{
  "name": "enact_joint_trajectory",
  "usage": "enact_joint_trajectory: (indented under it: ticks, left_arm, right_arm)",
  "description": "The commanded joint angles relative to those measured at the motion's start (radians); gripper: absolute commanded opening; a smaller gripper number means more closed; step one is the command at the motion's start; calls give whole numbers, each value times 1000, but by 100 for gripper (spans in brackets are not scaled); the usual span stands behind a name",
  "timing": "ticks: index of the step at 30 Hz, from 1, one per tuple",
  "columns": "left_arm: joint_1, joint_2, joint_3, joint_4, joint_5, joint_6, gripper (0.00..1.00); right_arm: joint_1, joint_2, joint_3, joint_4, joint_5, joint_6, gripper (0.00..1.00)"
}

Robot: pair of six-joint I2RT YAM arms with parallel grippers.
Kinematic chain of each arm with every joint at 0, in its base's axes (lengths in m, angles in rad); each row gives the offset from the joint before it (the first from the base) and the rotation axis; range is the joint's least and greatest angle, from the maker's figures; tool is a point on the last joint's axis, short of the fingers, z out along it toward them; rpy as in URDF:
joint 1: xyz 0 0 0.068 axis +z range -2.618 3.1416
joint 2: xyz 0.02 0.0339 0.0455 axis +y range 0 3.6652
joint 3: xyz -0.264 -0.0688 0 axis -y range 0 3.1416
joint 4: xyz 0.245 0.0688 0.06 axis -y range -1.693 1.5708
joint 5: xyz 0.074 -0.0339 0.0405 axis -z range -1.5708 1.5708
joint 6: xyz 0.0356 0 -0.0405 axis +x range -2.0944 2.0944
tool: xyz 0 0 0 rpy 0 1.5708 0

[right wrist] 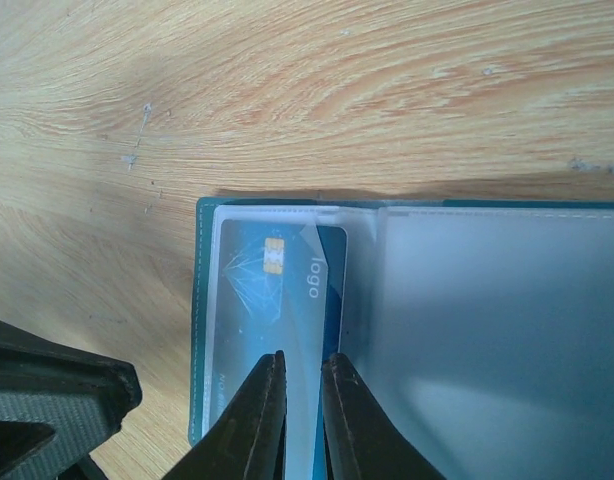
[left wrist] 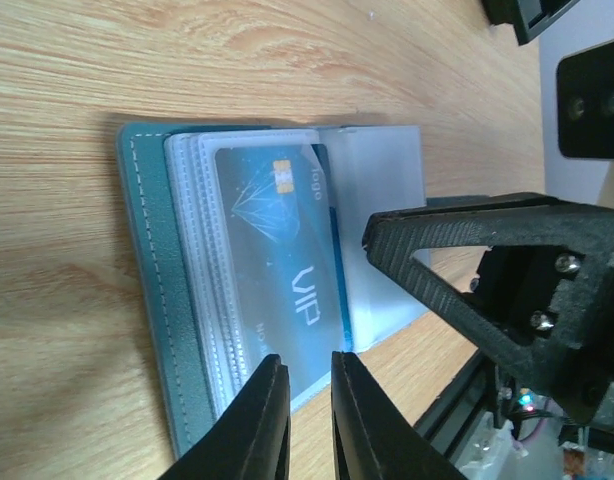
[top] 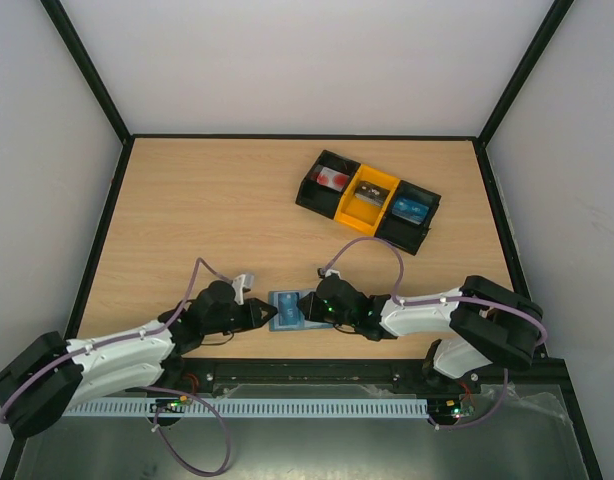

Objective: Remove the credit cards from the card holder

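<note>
The blue card (left wrist: 277, 270) lies pocketed in the open card holder (left wrist: 152, 300) beneath both tips — left claw (left wrist: 309, 420) and right claw (right wrist: 302, 420) nearly clenched, grasp impossible to tell — so a pinch catching more than the card would drag the holder across the counter (right wrist: 287, 100).

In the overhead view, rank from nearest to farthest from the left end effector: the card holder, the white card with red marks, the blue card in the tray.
From the left end effector:
1. card holder, at its fingertips, near edge.
2. white card with red marks, left bin of the tray.
3. blue card, right bin, farther right.
</note>
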Motion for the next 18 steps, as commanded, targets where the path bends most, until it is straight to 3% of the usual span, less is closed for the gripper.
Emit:
enact_joint_trajectory:
  ticks: [1,7,18]
  left_arm:
    - [-2,47,28,5,9,40,12]
    - [-2,123,26,113,49,45,3]
    - [-2,235,34,162,54,80,3]
  right_arm:
    - [5,17,-8,28,25,-2,12]
    - [5,24,-19,45,18,4,12]
    - [6,57,-34,85,1,16,14]
